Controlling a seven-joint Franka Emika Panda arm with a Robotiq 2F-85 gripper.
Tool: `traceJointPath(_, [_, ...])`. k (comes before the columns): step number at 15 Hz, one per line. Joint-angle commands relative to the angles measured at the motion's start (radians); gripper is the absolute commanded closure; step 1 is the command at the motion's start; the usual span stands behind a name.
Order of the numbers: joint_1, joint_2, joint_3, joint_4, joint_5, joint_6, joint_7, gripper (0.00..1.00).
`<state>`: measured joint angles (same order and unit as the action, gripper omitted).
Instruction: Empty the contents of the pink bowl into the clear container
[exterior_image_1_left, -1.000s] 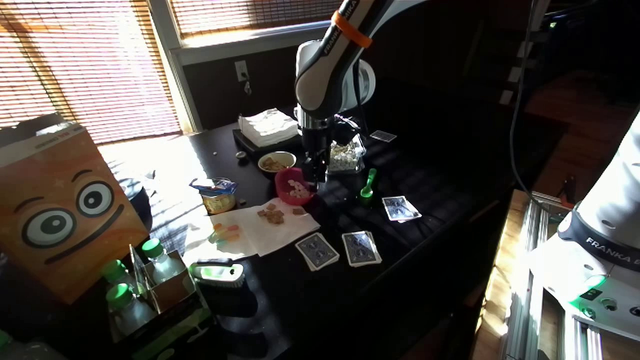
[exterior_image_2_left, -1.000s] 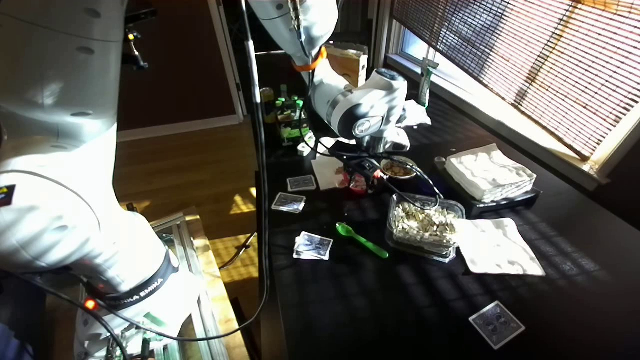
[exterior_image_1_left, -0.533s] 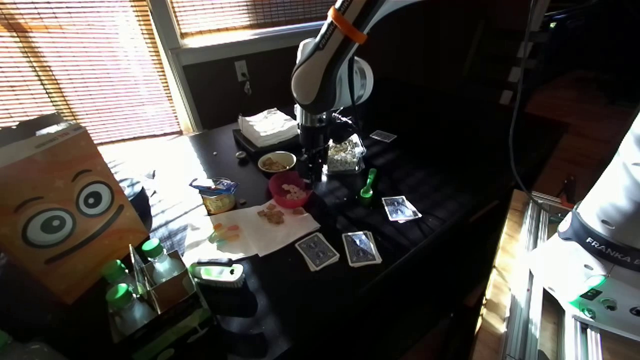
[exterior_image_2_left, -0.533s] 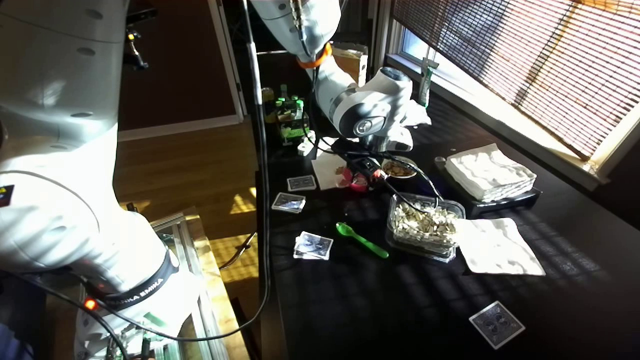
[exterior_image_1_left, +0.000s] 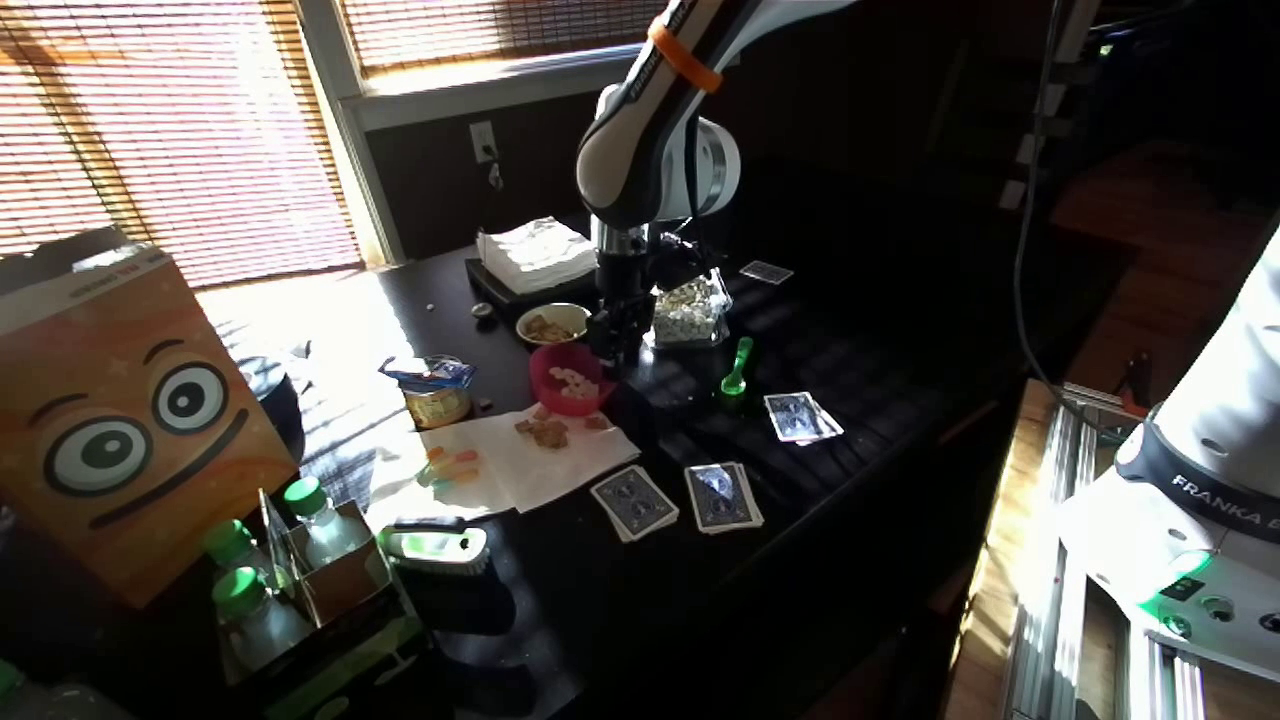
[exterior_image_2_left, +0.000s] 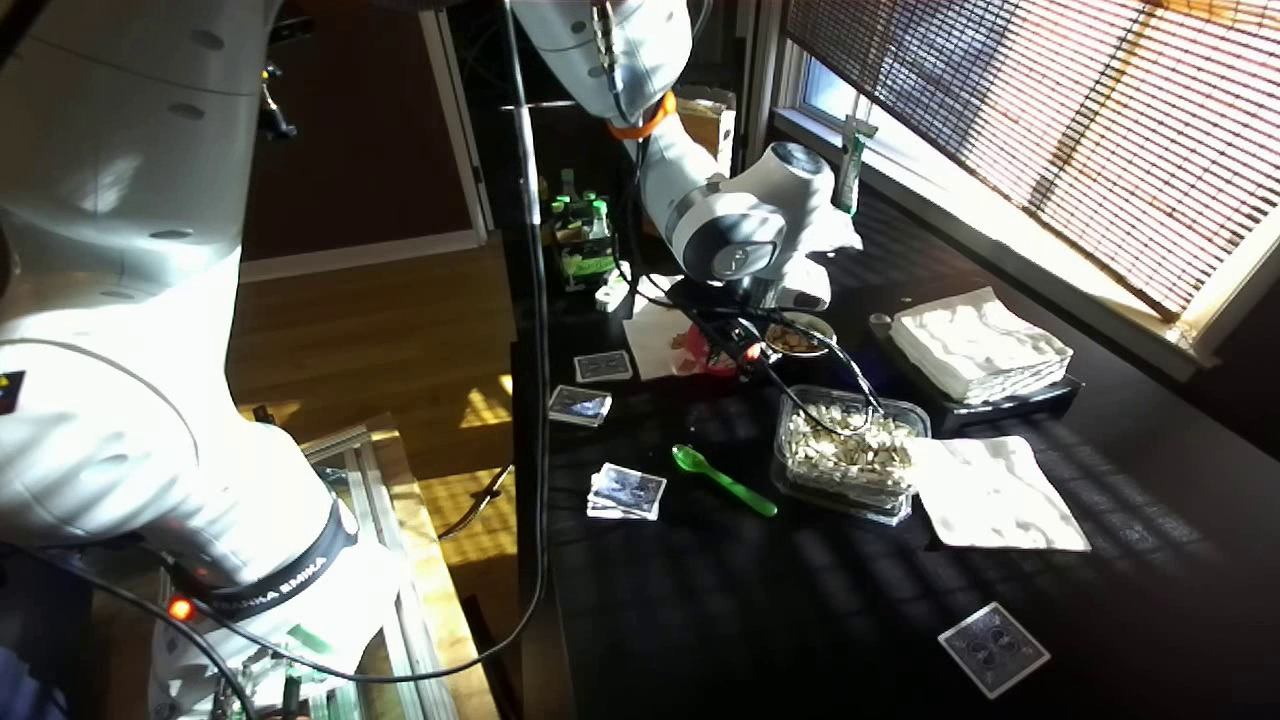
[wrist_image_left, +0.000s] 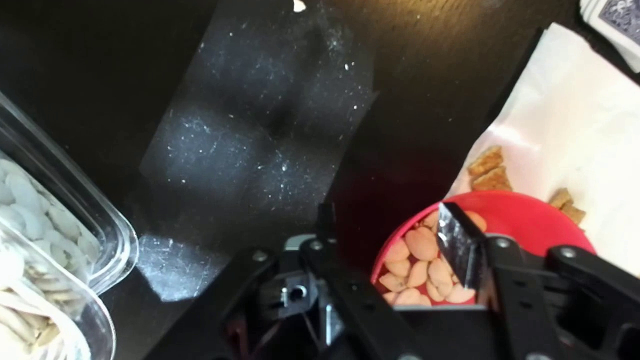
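Observation:
The pink bowl (exterior_image_1_left: 549, 366) stands on the dark table at the edge of a white napkin and holds pale oval pieces. It is partly hidden behind the gripper in an exterior view (exterior_image_2_left: 697, 343). In the wrist view the pink bowl (wrist_image_left: 530, 220) lies at lower right. My gripper (wrist_image_left: 392, 232) is open over its rim: one finger is above the inside of the bowl, the other outside it. Contact cannot be made out. The gripper (exterior_image_1_left: 618, 350) points down. The clear container (exterior_image_2_left: 845, 497), full of whitish pieces, stands apart from the bowl; its corner (wrist_image_left: 120, 240) shows at left.
A pale bowl (exterior_image_1_left: 575, 310) of brown pieces stands close behind the pink bowl. A green spoon (exterior_image_2_left: 735, 487) lies near the clear container. A napkin stack (exterior_image_2_left: 980, 340) stands by the window. Card piles (exterior_image_1_left: 635, 502) and a bottle carrier (exterior_image_1_left: 345, 580) are toward the front.
In an exterior view the arm and gripper have moved slightly left, and the pink bowl has shifted left with them. The clear container has not moved.

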<state>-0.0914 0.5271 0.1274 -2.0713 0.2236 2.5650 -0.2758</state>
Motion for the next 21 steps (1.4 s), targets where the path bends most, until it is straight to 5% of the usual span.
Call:
traceJointPath(1, [-0.012, 0.029, 0.013, 0.037, 0.022, -0.005, 0.021, 0.43])
traceJointPath(8, [-0.043, 0.029, 0.046, 0.049, 0.09, 0.014, 0.012, 0.29])
traceJointPath(15, [-0.06, 0.055, 0.083, 0.075, 0.159, 0.024, 0.005, 0.29])
traceJointPath(16, [-0.057, 0.059, 0.083, 0.079, 0.156, 0.027, 0.007, 0.54])
traceJointPath(18, [-0.054, 0.068, 0.081, 0.084, 0.149, 0.034, 0.011, 0.56])
traceJointPath(21, [-0.057, 0.082, 0.084, 0.093, 0.15, 0.038, 0.011, 0.8])
